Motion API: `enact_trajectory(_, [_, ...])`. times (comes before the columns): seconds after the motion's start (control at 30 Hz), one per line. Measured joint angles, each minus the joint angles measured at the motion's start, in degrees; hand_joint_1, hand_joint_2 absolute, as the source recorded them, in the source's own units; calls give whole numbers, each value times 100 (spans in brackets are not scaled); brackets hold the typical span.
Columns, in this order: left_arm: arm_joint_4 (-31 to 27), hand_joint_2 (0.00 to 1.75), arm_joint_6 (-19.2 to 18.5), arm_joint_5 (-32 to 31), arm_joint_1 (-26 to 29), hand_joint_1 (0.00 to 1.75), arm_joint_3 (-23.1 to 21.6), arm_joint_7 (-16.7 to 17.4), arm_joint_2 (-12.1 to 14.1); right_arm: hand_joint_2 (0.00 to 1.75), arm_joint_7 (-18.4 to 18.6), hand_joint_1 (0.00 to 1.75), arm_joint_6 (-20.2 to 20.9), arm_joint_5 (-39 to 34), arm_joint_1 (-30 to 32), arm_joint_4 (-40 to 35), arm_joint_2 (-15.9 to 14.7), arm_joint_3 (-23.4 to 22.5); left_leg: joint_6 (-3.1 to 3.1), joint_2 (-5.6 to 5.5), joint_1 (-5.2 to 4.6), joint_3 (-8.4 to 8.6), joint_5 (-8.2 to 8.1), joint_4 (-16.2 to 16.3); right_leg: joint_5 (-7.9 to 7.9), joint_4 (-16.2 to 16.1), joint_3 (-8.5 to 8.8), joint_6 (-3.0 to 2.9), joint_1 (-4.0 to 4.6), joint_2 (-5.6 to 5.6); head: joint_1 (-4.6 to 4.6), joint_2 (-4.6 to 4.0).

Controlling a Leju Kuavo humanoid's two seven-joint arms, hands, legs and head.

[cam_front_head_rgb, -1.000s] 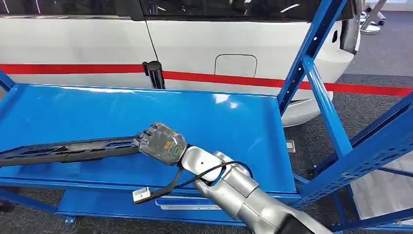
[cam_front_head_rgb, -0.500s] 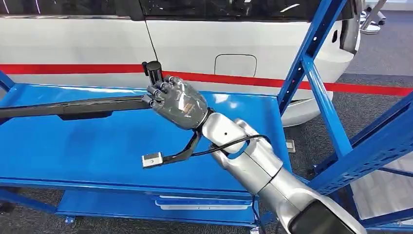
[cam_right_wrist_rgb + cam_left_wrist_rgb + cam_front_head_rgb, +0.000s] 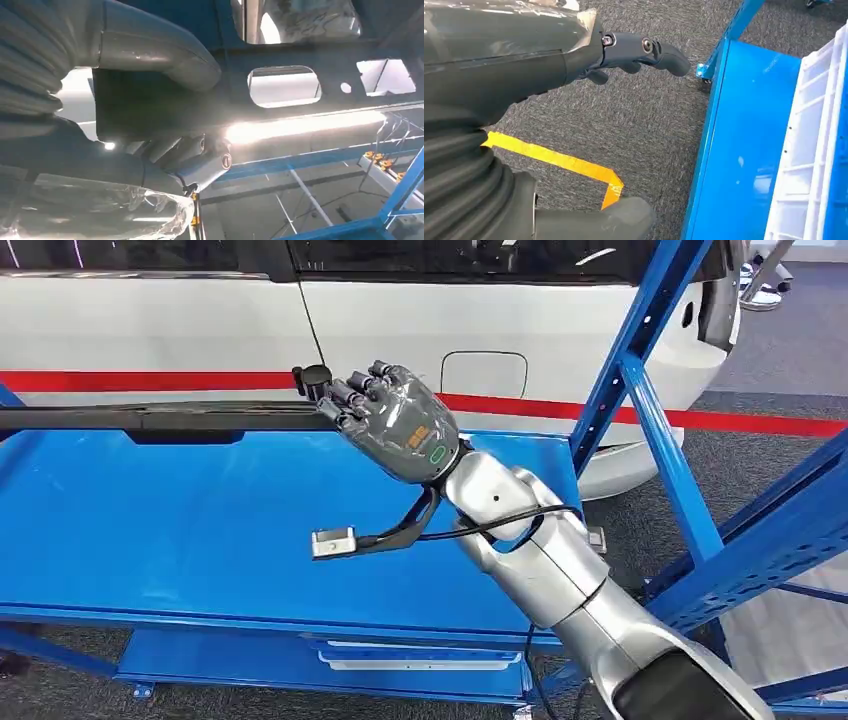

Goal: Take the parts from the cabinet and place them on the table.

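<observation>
Black long part (image 3: 160,420) gripped by right robot hand (image 3: 395,420), above blue shelf (image 3: 200,540).

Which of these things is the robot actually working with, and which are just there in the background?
Job:
long black part, gripped by the right hand
blue shelf beneath it

Background:
white car
red barrier belt
yellow floor tape

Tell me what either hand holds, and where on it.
The right hand grips the long black part at its right end, above the blue shelf. The left hand holds nothing.
</observation>
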Motion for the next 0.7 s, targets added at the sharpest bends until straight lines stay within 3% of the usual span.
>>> enact_trajectory(0.13, [2,175,-15,-2,1,0,-15,50,0,175,46,173,-9,-42,6,-11,-66,-44,0,0,-1,0,0,0,0,0,2,0,0,0,2,0])
enact_trajectory(0.3, [7,175,-24,-18,26,0,-13,678,4,175,46,173,-24,-99,48,-11,-112,-81,0,0,-1,-1,0,0,1,0,16,1,0,0,0,0])
enact_trajectory(0.4, [11,175,-135,-68,56,0,-35,867,9,175,50,173,-37,-160,104,-11,-144,-114,0,0,0,-1,0,0,0,0,4,1,0,0,0,0])
enact_trajectory(0.7, [11,175,-203,-142,58,0,-92,1025,15,175,52,173,-46,-258,176,0,-240,-188,0,0,0,-1,0,0,0,0,1,0,0,0,0,0])
